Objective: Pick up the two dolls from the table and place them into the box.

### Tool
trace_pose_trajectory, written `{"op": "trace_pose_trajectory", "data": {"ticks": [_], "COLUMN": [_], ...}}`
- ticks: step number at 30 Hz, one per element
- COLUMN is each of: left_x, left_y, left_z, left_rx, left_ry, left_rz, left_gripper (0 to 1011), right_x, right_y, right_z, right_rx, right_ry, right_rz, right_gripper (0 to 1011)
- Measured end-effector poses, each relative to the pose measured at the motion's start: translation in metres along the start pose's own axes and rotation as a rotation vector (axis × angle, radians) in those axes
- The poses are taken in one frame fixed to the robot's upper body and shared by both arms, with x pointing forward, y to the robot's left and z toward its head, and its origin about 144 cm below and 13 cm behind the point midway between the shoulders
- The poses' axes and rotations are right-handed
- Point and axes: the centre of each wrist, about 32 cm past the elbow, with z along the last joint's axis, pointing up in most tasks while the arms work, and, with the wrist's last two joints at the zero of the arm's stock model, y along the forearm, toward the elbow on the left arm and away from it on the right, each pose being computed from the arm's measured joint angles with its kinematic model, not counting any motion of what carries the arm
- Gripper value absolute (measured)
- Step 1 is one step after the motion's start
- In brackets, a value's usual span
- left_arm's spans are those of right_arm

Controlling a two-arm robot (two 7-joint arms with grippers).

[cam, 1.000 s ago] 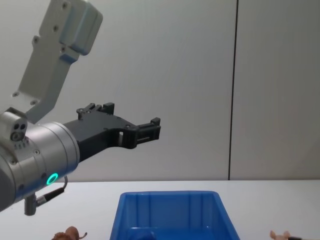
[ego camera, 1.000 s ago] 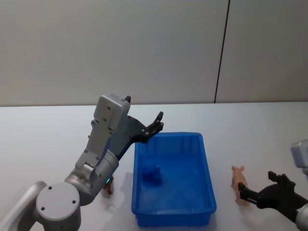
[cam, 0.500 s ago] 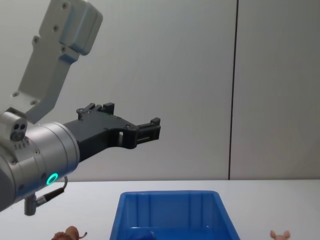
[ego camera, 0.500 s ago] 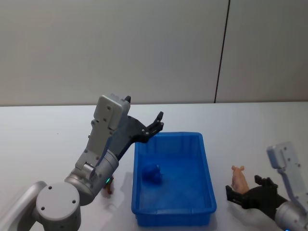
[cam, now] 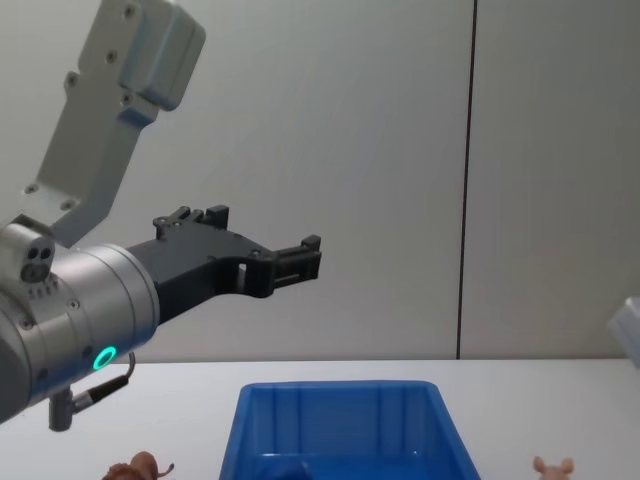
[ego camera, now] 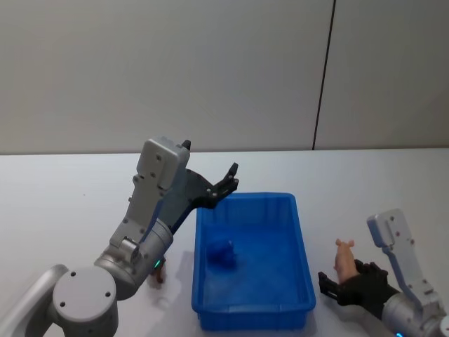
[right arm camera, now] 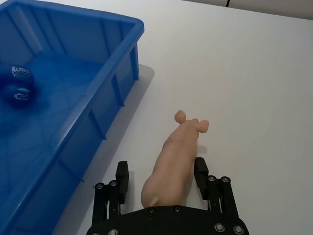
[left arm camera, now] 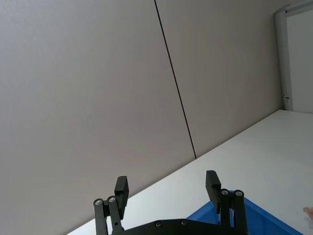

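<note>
The pale pink doll [right arm camera: 174,155] rests on the table [right arm camera: 254,73] just right of the box [right arm camera: 115,21], its head pointing away from me. My right gripper [right arm camera: 161,169] is open low over the table, one finger on each side of the doll's rear half. The head view shows this doll [ego camera: 344,255], the right gripper [ego camera: 341,274] and the blue box [ego camera: 245,199]. The reddish-brown doll [cam: 139,466] lies left of the box [cam: 340,391], mostly hidden behind my left arm in the head view. My left gripper [ego camera: 231,178] hangs open and empty, high over the box's far left corner.
A dark blue ball-like object [ego camera: 222,254] lies inside the box, also visible in the right wrist view [right arm camera: 19,86]. White tabletop stretches beyond and to the right of the pink doll. A grey wall stands behind the table.
My right arm has moved in toward the box, and its open fingers now straddle the pink doll. The left arm has stayed still.
</note>
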Motion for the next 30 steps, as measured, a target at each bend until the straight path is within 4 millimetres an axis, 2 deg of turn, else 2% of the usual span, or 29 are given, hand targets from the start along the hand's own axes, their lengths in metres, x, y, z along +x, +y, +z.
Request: {"op": "trace_pose_trajectory", "data": {"ticks": [4,9,11,16,30], "left_x": [0.0000,0.0000,0.0000,0.0000,0.0000], "left_y": [0.0000,0.0000,0.0000,0.0000,0.0000], "left_z": [0.0000,0.0000,0.0000,0.0000,0.0000], "left_rx": [0.000,0.000,0.000,0.000,0.000], "left_ry": [0.000,0.000,0.000,0.000,0.000], "left_rz": [0.000,0.000,0.000,0.000,0.000], "left_gripper": [1001,1001,1001,1001,1001], "right_x": [-0.0014,-0.0026,-0.0033,-0.0039,-0.0023], "right_y": [0.0030,0.0054,0.0064,0.0080,0.0069], "right_z": [-0.0002,-0.0005,-0.0006,-0.0009,0.0009], "right_rx": [-0.003,-0.007,-0.008,-0.010,0.027], "right_ry": [-0.001,-0.002,-0.002,-0.002,0.001], "right_rz": [0.000,-0.001,0.000,0.000,-0.009], "right_gripper": [761,566,534,366,362]}}
